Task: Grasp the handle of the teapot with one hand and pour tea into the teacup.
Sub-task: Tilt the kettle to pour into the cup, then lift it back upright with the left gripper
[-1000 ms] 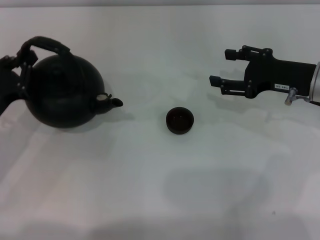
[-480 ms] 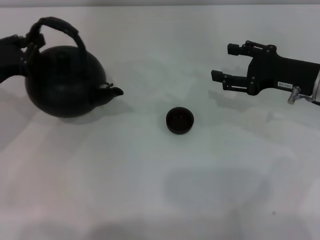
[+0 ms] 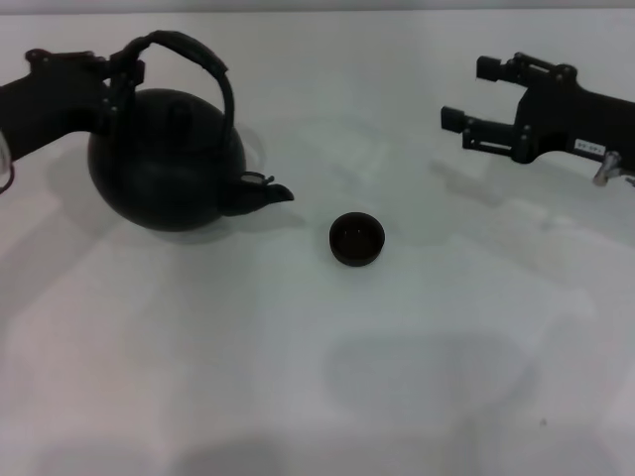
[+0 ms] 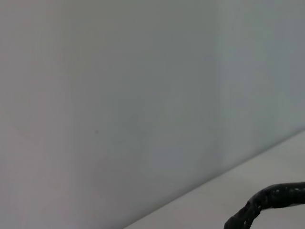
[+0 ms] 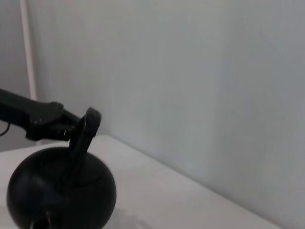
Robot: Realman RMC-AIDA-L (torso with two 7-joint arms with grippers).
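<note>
The black teapot (image 3: 167,167) hangs left of the teacup (image 3: 356,239), its spout (image 3: 270,193) pointing toward the cup and stopping short of it. My left gripper (image 3: 123,71) is shut on the left end of the arched handle (image 3: 194,52) and holds the pot roughly upright. The small dark teacup stands on the white table (image 3: 327,377). My right gripper (image 3: 468,93) is open and empty at the far right, above the table. The right wrist view shows the teapot (image 5: 62,193), its handle (image 5: 84,136) and my left gripper (image 5: 53,120). The left wrist view shows a piece of the handle (image 4: 267,202).
A pale wall (image 5: 190,71) stands behind the table's far edge. The white table holds only the cup and the pot's shadow; bare surface lies in front of the cup.
My left gripper has carried the teapot to the right, closer to the cup, with the spout now nearer it. My right gripper has drawn back to the right and farther away.
</note>
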